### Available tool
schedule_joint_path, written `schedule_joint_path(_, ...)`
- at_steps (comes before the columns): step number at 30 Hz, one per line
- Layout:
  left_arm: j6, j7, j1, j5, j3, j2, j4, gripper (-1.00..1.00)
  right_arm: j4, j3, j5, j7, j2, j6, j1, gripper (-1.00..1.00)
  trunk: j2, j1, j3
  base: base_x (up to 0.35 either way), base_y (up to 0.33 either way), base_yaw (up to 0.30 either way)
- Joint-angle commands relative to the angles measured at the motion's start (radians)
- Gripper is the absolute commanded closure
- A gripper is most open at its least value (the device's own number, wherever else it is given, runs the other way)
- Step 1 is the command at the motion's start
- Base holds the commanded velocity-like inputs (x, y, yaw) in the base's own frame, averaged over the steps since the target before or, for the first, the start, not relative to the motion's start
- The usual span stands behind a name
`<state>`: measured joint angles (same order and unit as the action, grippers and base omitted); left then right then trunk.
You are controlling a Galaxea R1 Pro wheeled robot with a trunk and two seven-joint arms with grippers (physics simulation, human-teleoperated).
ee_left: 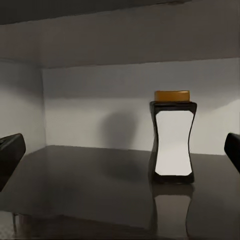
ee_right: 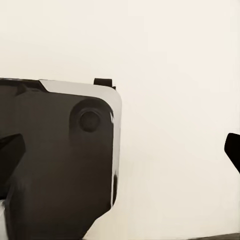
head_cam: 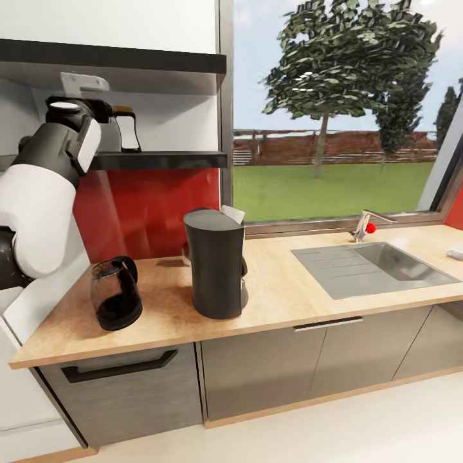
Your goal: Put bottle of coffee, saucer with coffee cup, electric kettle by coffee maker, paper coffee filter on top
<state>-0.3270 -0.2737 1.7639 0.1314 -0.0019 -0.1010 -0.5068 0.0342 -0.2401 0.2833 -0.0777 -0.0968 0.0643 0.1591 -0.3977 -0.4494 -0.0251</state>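
While the bottle of coffee (ee_left: 173, 137) stands ahead, the left gripper (ee_left: 120, 150) gapes unclenched.

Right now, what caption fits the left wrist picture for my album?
Open left gripper faces the bottle of coffee on the kitchen shelf.

A large window (head_cam: 341, 109) takes up most of the far wall, its grey frame (head_cam: 226, 96) running upright beside a white wall (head_cam: 128, 22). Through the glass, a broad tree (head_cam: 341, 64) stands on a green lawn (head_cam: 321, 186) before a reddish-brown fence (head_cam: 360, 146), under a pale, hazy sky. Daylight comes in evenly. Below the sill, a steel sink (head_cam: 379, 267) with a ribbed drainer is sunk into the worktop, and a tap (head_cam: 366, 225) with a red knob stands behind it. A glossy red panel (head_cam: 154, 206) covers the wall to the left of the window. The floor (head_cam: 360, 431) is smooth and off-white, with a wooden plinth (head_cam: 321, 400) along the base of the cupboards.
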Motion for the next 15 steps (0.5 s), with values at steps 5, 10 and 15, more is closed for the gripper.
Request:
schedule_joint_path(5,-0.003,0.001,-0.013,0.012,0.039,0.005,-0.012,-1.00,-0.005,-0.008,0.008,0.013,0.000,0.002,0.001,-1.00,-0.002,-0.001,-0.002,0.000,0.000,0.000)
schedule_joint_path(10,-0.003,0.006,-0.016,0.007,0.046,0.008,-0.007,-1.00,-0.005,-0.008,0.008,0.015,0.002,0.002,0.001,-1.00,-0.002,-0.001,-0.002,0.000,0.000,0.000)
schedule_joint_path(15,-0.007,0.014,-0.016,0.004,0.051,0.012,-0.002,-1.00,-0.005,-0.008,0.008,0.015,0.002,0.002,0.000,-1.00,-0.002,-0.001,-0.002,0.000,0.000,0.000)
